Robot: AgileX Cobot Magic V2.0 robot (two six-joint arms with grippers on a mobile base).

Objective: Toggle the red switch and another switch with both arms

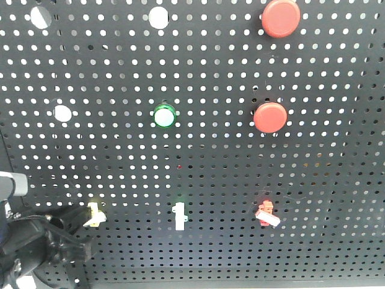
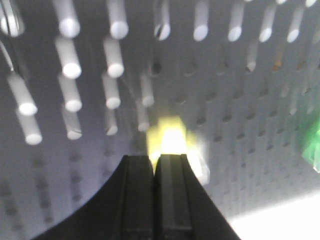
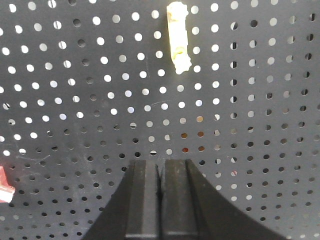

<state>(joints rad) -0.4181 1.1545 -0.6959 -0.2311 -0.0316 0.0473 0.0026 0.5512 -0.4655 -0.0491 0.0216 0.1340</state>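
Your left gripper (image 2: pixel 155 162): fingers pressed together, pale yellow switch (image 2: pixel 172 140) right at the tips, contact unclear. Right gripper (image 3: pixel 161 167): fingers together, red switch (image 3: pixel 4 185) well off to its side.

- Three toggles sit in a row near the bottom edge of the pegboard (image 1: pixel 337 180): left toggle (image 1: pixel 96 215), middle toggle (image 1: pixel 179 217), right toggle (image 1: pixel 268 214).
- The indicator lamp (image 1: pixel 163 115) sits above the middle toggle.
- Above the right toggle, the upper push-button (image 1: pixel 280 18) meets the top edge, and the lower push-button (image 1: pixel 270 117) is level with the lamp.
- The left gripper (image 1: pixel 83 218), by the bottom-left corner, is right against the left toggle.
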